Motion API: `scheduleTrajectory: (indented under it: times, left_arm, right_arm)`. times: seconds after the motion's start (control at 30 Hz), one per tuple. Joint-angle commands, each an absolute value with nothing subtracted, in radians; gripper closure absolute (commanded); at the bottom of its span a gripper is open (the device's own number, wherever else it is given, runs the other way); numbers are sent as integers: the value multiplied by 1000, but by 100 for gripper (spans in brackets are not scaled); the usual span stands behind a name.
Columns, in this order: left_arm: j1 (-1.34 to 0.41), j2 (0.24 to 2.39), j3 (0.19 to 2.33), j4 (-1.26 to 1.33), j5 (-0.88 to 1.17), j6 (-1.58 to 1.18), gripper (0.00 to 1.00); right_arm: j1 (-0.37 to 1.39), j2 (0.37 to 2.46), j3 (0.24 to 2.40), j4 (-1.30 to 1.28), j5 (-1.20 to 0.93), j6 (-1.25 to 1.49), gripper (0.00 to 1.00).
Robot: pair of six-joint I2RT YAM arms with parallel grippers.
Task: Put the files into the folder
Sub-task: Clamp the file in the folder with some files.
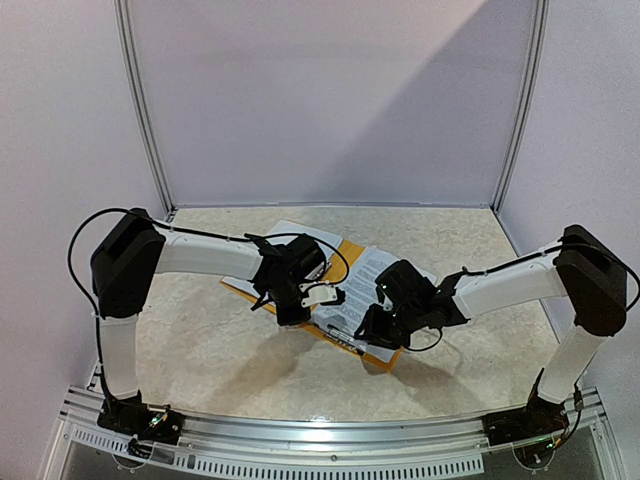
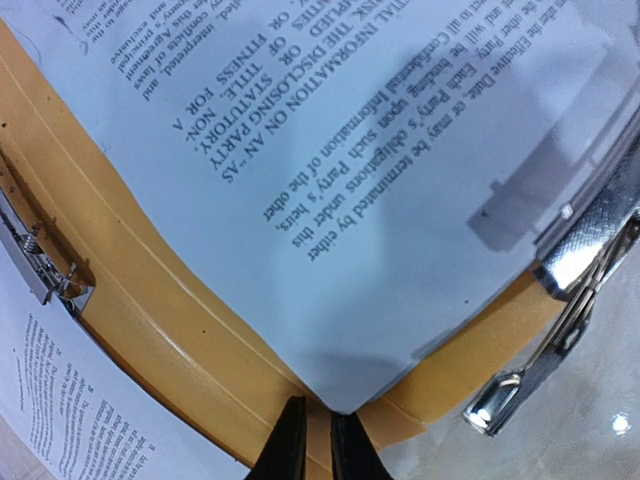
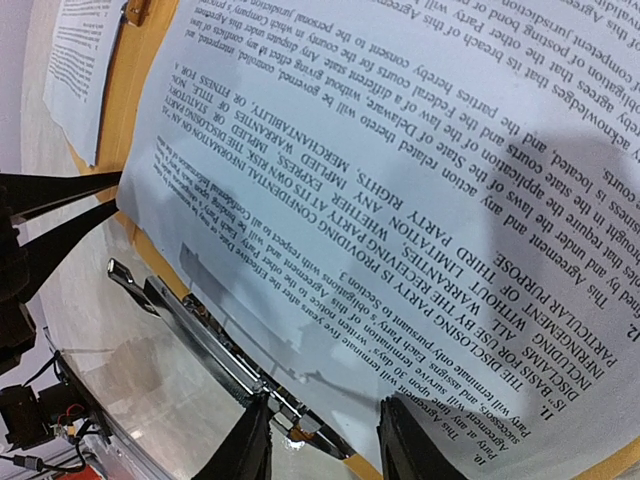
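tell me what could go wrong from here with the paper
The left gripper pinches the top sheet by one corner; a pull could crease or tear it. The right gripper stands open astride the metal clip, with the sheet's edge just beneath; closing may catch paper too. The sheet lies under the clip at its edge, but it could slip off the folder.

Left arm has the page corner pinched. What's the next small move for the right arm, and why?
Probably close the right gripper on the end of the metal clip: its fingers stand apart astride that end, at the edge of the sheet. The left gripper pinches that sheet's corner over the folder, steadying it.
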State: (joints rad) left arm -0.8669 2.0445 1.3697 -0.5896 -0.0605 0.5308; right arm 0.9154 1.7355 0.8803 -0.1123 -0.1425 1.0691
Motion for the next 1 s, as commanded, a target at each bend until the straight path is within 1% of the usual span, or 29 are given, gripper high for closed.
scheduleTrajectory:
  times: [0.0,0.23,0.33,0.67,0.83,0.97]
  left_arm:
    - [-891,2117,1350,-644,-9,535,88]
    - [-891,2118,1350,-644,-8,535,88]
    - [-891,2117,1351,-645,-8,536,88]
    - [-891,2117,1350,-646,-8,535,88]
    - [-891,2117,1350,-647,-8,535,88]
    - [-890,2117,1351,-648,-8,535,87]
  right_arm:
    - [920,1729,856,-173,-126,1075,63]
    - [923,1712,955,-216,-116,1002,62]
    - [924,1715,978,-194,-121,979,62]
    - [934,1806,979,-117,-167,1020,57]
    - [939,1834,974,-143,-173,1032,57]
    - [939,1803,926,-158,-142,1052,59]
